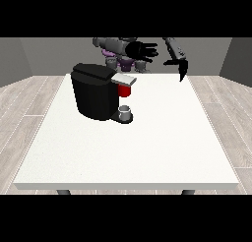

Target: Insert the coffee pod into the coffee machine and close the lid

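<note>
The black coffee machine [93, 91] stands on the left half of the white table [147, 147]. Its grey lid [125, 79] juts out to the right, with a red thing at the machine [124, 90] just under it. A small grey thing [126, 111] sits on the machine's base below that. The hand at the view's left [141, 50] is raised in front of the robot's chest, above and behind the machine, its fingers stretched out to the right. The hand at the view's right [181, 65] hangs over the table's far right edge, fingers pointing down and holding nothing.
The table's front edge [128, 186] runs along the bottom, with wooden floor on both sides. The robot's torso [120, 59] stands behind the far edge.
</note>
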Robot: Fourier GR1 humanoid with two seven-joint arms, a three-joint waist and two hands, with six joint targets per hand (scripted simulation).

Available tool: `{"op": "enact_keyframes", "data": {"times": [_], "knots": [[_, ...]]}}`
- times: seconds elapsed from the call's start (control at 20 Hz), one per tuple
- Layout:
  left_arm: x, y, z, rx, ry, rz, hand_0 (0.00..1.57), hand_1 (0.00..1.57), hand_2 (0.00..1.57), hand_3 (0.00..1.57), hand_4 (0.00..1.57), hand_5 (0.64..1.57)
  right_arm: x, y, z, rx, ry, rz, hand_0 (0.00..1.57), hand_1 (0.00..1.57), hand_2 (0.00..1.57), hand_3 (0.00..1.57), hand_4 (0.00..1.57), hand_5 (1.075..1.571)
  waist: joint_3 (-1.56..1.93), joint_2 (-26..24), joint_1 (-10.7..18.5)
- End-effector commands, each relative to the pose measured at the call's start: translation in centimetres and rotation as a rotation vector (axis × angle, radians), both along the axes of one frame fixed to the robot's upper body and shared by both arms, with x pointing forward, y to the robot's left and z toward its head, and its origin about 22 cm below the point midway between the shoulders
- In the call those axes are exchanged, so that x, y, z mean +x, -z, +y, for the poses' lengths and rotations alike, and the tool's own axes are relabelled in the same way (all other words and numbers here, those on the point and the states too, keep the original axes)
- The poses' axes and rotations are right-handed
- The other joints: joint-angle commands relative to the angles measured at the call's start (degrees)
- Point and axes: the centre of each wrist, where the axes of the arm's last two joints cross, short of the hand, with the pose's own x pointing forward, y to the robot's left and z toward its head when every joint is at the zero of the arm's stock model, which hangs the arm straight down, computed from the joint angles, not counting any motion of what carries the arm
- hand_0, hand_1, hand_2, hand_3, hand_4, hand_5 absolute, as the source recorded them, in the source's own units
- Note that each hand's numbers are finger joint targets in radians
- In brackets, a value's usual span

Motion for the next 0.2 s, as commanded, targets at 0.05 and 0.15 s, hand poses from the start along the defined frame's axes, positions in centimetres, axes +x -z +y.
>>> {"op": "enact_keyframes", "data": {"times": [0.05, 0.15], "knots": [[-0.5, 1.0, -0.1, -0.012, 0.032, -0.013, 0.00, 0.00, 0.00, 0.00, 0.27, 1.571, -2.8, 2.7, 1.9, -0.027, -0.205, -0.028, 0.00, 0.00, 0.00, 0.00, 0.49, 1.571, -0.01, 0.5, -0.2], [-0.5, 0.9, 0.1, -0.008, 0.023, 0.030, 0.00, 0.00, 0.00, 0.00, 0.17, 1.571, -5.5, 6.3, 1.6, 0.048, -0.256, 0.079, 0.00, 0.00, 0.00, 0.00, 0.46, 1.571, 0.03, -2.2, -0.5]]}}
